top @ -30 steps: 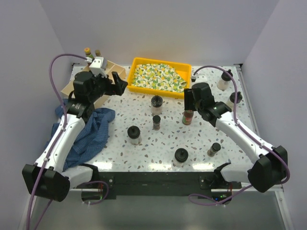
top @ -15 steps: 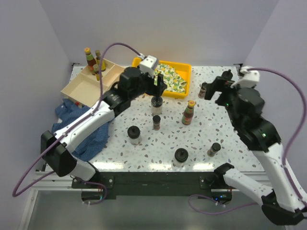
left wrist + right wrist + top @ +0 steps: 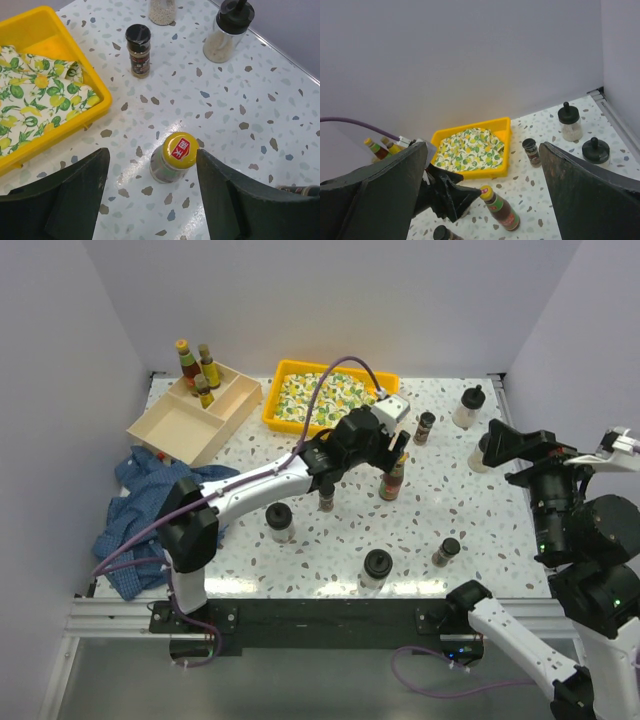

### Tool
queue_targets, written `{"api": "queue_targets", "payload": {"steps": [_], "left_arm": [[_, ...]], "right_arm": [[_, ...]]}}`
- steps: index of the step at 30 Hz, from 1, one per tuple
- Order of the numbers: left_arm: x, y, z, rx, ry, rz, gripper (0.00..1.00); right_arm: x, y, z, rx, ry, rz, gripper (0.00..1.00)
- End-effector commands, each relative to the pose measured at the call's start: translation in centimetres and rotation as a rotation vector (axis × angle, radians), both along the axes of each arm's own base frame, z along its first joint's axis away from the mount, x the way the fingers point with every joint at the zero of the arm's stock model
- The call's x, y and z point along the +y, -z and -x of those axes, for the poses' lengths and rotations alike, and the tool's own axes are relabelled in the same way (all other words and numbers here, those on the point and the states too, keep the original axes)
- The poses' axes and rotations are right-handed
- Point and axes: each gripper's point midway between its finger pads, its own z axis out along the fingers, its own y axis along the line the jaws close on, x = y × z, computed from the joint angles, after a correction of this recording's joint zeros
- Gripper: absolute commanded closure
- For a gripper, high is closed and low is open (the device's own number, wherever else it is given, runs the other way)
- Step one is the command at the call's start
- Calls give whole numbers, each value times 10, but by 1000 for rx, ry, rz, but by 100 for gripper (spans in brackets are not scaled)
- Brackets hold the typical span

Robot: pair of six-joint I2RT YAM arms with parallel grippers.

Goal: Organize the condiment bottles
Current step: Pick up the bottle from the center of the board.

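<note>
A slim sauce bottle [image 3: 392, 480] with a yellow cap [image 3: 180, 149] stands upright mid-table. My left gripper [image 3: 394, 454] hovers over it, open; in the left wrist view the cap sits between the spread fingers of the gripper [image 3: 151, 156], close to the right one. My right gripper [image 3: 516, 445] is open, empty and raised high at the right, and its view looks down on the bottle [image 3: 503, 210]. Three sauce bottles [image 3: 198, 372] stand in the wooden box [image 3: 180, 425]. A spice jar [image 3: 425, 427] and a clear black-capped bottle [image 3: 466, 407] stand at the back right.
The yellow tray [image 3: 290, 375] with patterned cloth is at the back. More bottles stand in front: clear ones [image 3: 280, 522] [image 3: 376, 567] and spice jars [image 3: 326, 498] [image 3: 446, 552]. A blue cloth [image 3: 150, 510] lies at the left edge.
My left arm swung from the wooden box across to above the sauce bottle. My right gripper left that bottle and rose up and away to the right.
</note>
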Motion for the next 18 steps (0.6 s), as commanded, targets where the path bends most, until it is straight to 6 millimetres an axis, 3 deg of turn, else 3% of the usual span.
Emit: {"api": "queue_targets", "payload": {"steps": [1, 3, 10, 14, 17, 18], "left_arm": [[-22, -28, -7, -114, -1, 24, 25], [-26, -28, -10, -118, -6, 20, 26], [-36, 5, -9, -89, 3, -33, 28], [-39, 13, -8, -93, 0, -53, 30], [-40, 11, -8, -101, 10, -52, 47], [-39, 9, -8, -104, 8, -55, 68]], "right_arm": [[-6, 3, -3, 1, 39, 17, 1], [-7, 5, -2, -1, 43, 19, 1], [-7, 10, -4, 17, 50, 44, 1], [-8, 11, -4, 16, 53, 43, 1], [-8, 12, -3, 15, 54, 39, 1], [-8, 13, -3, 16, 54, 41, 1]]}}
